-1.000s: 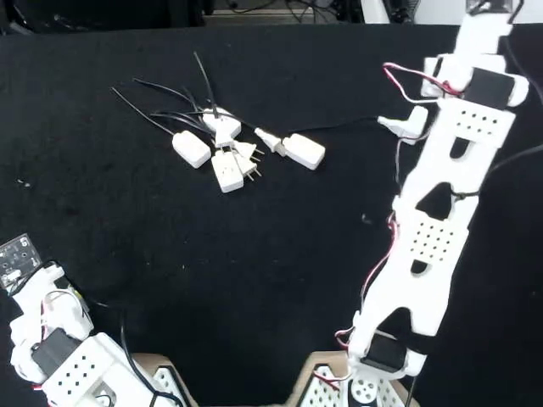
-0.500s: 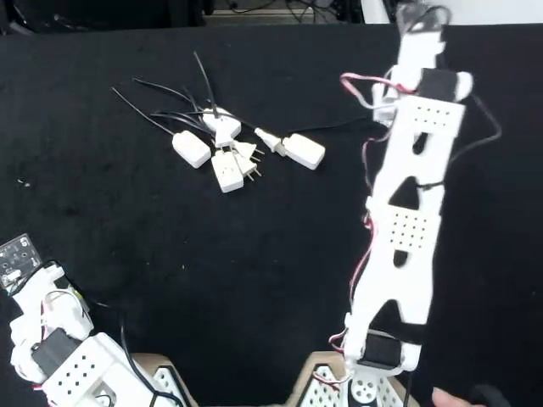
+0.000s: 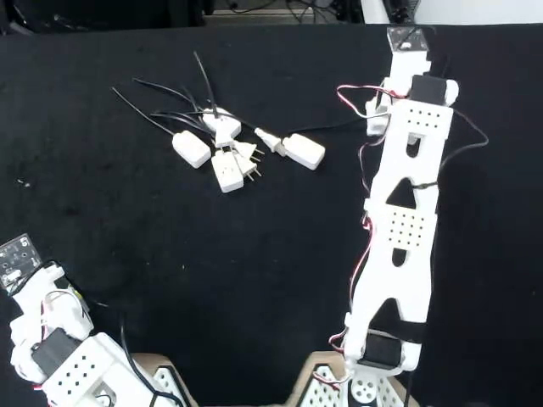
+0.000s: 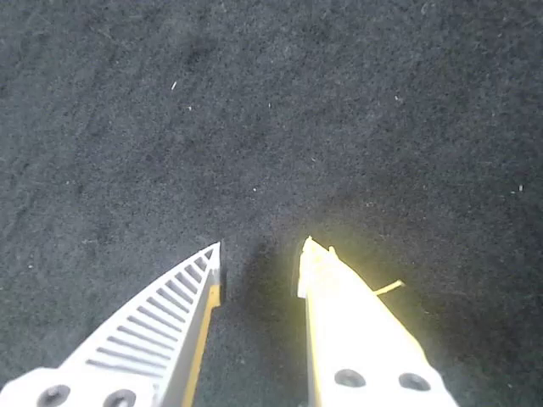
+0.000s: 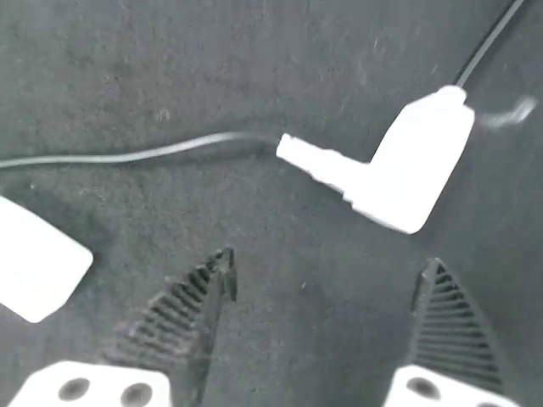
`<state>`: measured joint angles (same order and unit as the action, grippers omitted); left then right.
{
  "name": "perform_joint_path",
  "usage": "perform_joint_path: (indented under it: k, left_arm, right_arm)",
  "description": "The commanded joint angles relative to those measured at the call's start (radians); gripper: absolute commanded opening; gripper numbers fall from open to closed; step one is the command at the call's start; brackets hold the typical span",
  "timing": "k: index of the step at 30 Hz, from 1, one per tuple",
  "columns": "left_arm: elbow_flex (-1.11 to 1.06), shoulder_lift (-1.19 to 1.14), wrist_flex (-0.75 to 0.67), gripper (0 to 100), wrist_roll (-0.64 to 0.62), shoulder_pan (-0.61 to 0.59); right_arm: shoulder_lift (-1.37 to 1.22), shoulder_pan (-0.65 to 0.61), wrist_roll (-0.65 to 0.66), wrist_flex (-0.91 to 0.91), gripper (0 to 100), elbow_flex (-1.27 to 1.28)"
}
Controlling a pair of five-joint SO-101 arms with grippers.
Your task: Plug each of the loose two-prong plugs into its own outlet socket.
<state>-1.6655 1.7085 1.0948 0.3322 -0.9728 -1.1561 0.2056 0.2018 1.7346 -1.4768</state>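
Note:
A cluster of white socket blocks (image 3: 226, 170) and loose two-prong plugs (image 3: 247, 158) with thin black cords lies at the back left of the black table (image 3: 170, 280). To its right, a white block (image 3: 304, 151) has a plug (image 3: 267, 138) at its end. My right arm (image 3: 405, 212) stretches to the back right. Its gripper (image 5: 329, 261) hangs open just short of an L-shaped white plug (image 5: 399, 174), with nothing between the fingers. My left gripper (image 4: 261, 246) is open over bare cloth at the front left.
The left arm (image 3: 59, 348) is folded at the front left corner. A white block (image 5: 34, 271) lies off to one side of the right gripper. A cord (image 5: 144, 154) runs from the L-shaped plug across the cloth.
The right arm has swung to the left and now covers most of the white plug at the back right. The left arm has kept still.

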Motion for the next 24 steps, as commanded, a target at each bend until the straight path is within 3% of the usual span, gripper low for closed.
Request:
perform_joint_path:
  k: [1,9,24]
  left_arm:
    - [0.005,0.008,-0.005,16,-0.008,-0.004]
    - [0.005,0.008,-0.005,16,-0.008,-0.004]
    - [0.005,0.008,-0.005,16,-0.008,-0.004]
  right_arm:
    - [0.222,-0.052,-0.008,0.034,31.8,0.163]
    - [0.452,-0.143,0.021,0.031,31.8,0.377]
    - [0.478,-0.273,-0.014,0.025,31.8,0.565]
